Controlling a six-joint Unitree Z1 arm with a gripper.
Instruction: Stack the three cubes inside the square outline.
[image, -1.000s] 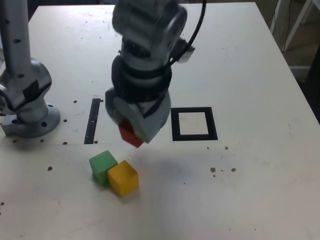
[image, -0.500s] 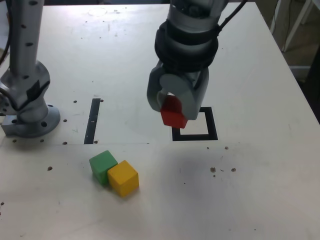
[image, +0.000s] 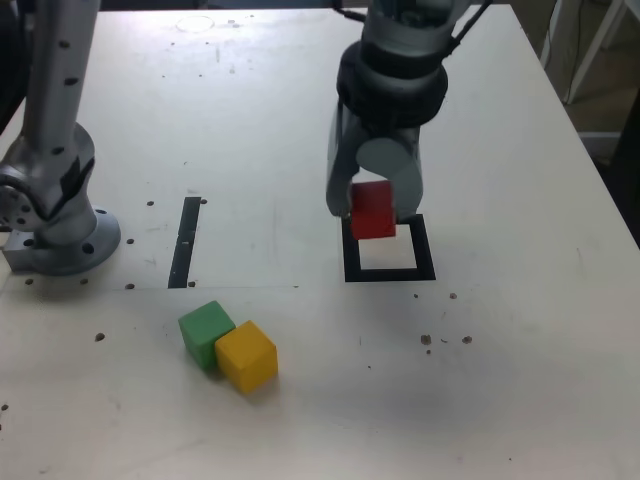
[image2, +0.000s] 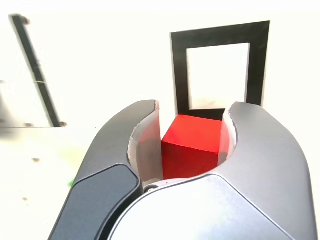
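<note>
Gripper (image2: 194, 117) clamped on red cube (image: 374, 211), one finger each side, held up off the table; in ext. view it overlaps the sq. (image: 390, 275) at its upper L part, prob. not centred over it yet. Green (image: 203, 325) & yellow (image: 247, 355) both on the table, L of & below the sq. in ext. view, yellow nearer it, the two side by side & seemingly touching. Handling, my guess: cubes light, stiff, not fragile; matte faces shd grip OK w/ modest squeeze, but a skewed hold cd twist on release. Best hold = two opp. flat faces, mid-height, pads flush. Next, prob. centre red over the sq., lower level, let go gently. For yellow & green, take the free opp. faces, as a finger won't fit btwn them w/o shoving one
</note>
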